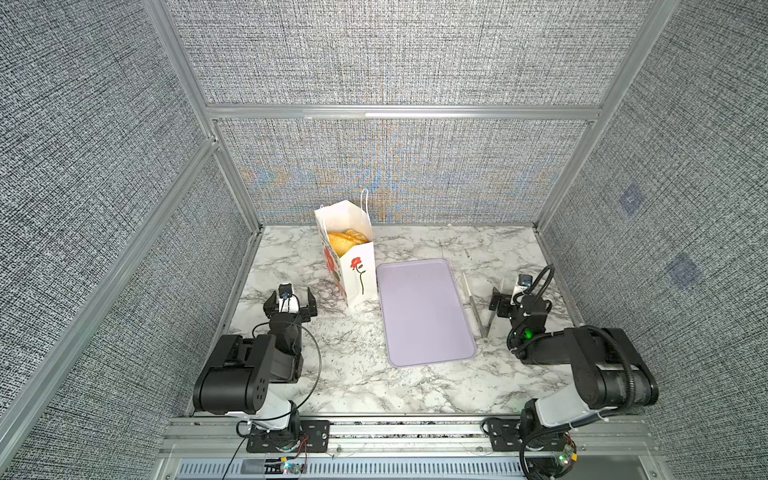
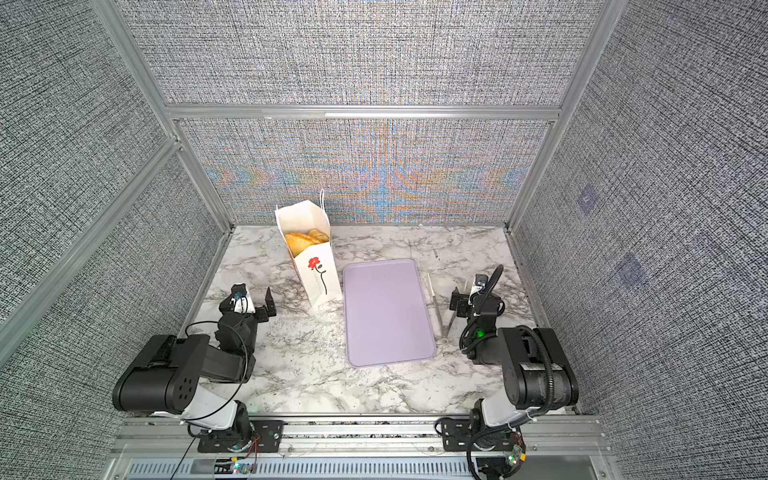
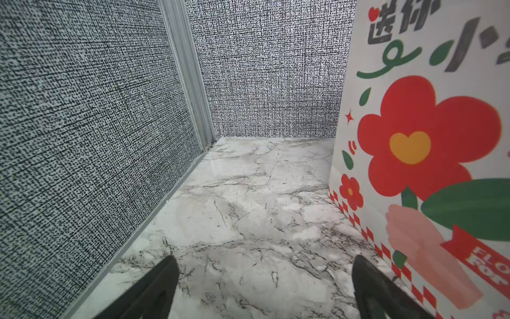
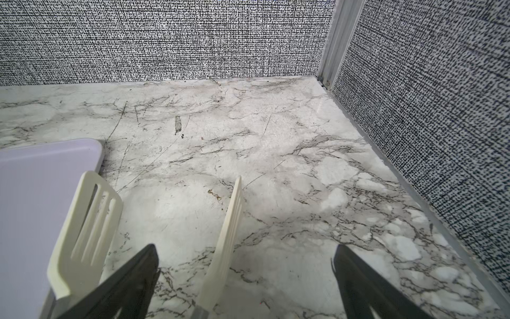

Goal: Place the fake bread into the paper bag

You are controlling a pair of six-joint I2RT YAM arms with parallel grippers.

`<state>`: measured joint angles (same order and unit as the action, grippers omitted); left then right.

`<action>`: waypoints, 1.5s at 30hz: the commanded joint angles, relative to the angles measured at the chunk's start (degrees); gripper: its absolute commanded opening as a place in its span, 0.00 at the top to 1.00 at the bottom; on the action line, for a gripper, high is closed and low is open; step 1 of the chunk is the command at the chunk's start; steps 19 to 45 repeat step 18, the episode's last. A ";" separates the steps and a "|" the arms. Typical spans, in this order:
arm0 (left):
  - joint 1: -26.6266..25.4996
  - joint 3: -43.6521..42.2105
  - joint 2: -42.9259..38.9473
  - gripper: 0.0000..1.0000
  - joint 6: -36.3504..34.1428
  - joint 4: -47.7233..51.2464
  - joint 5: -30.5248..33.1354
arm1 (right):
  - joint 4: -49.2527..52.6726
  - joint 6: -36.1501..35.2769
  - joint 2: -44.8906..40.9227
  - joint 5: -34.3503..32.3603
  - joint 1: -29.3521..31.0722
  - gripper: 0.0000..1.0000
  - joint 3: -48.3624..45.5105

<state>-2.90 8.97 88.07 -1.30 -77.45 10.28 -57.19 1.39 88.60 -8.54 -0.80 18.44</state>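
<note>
bread point(image 1: 347, 241) is being seen inside the upright bag point(image 1: 355, 276), at one o'clock of the nearer left pincer point(image 1: 291, 296); it and the right pincer point(image 1: 508, 291) are released, empty.

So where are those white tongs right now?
In both top views the tongs lie on the marble table, right of the lavender tray, by the right gripper.

Enclosure interior. A white tabletop point(image 1: 353, 386) with grey marble veining forms the floor, glossy under soft, even light. Grey woven-texture panels close three sides: back wall point(image 1: 395, 54), left wall point(image 1: 83, 166), right wall point(image 1: 685, 166). Aluminium frame rails point(image 1: 403, 112) join the panels, and a slotted rail point(image 1: 415, 430) edges the front.
</note>
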 commanded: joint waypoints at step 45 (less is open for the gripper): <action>-0.01 0.25 0.15 0.01 0.04 -1.31 -0.97 | -1.26 0.28 -0.05 0.36 -0.08 0.01 0.11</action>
